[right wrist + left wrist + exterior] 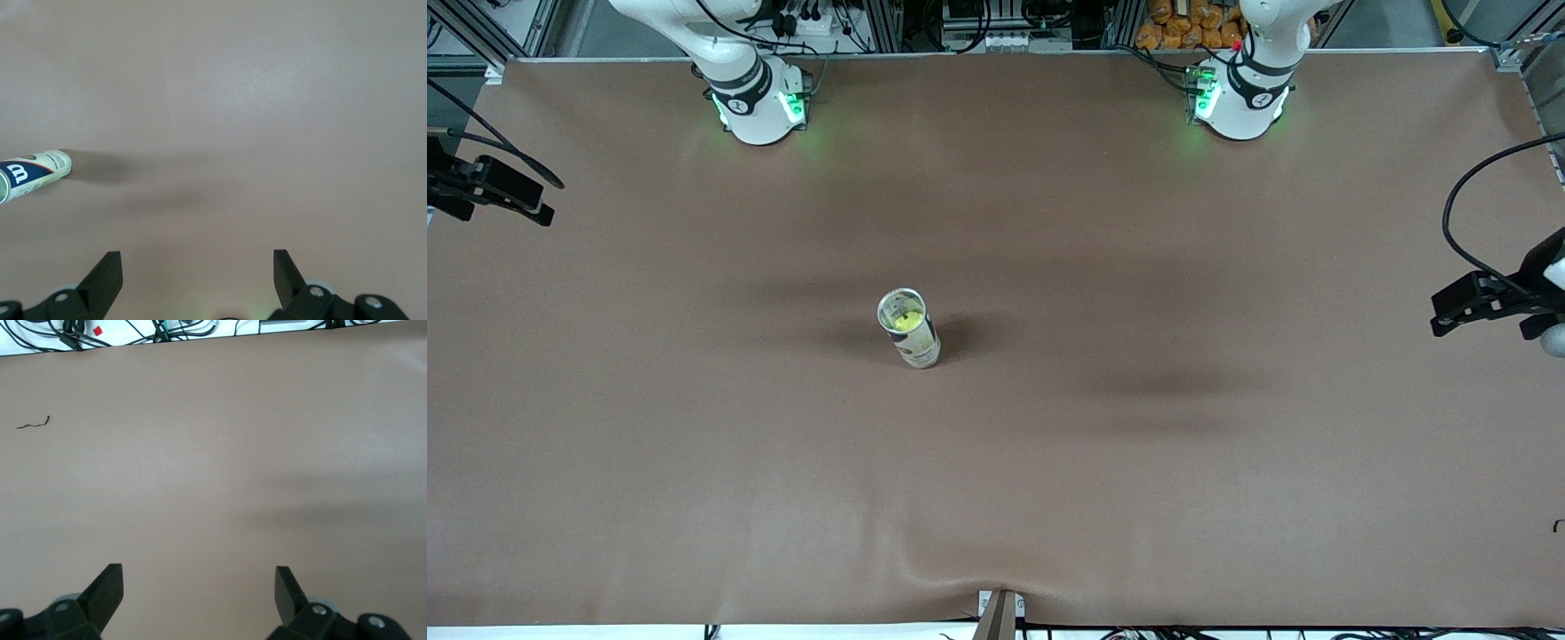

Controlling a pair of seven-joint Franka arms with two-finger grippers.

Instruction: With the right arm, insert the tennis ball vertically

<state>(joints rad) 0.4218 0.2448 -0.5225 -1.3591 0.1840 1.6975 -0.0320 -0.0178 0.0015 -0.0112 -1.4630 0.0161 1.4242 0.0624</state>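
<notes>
One tennis ball (907, 320) sits inside the upright can (910, 329), so insertion looks done. Right gripper (197, 267) fingers apart, empty, up off the can toward the right arm's end. Left gripper (199, 587) apart, moving. Next: retract, nothing to grasp.

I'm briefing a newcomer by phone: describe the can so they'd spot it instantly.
On the brown table, near its middle, stands the can, upright and alone. It is a clear tube with a printed label, open on top, with a yellow tennis ball inside.
</notes>
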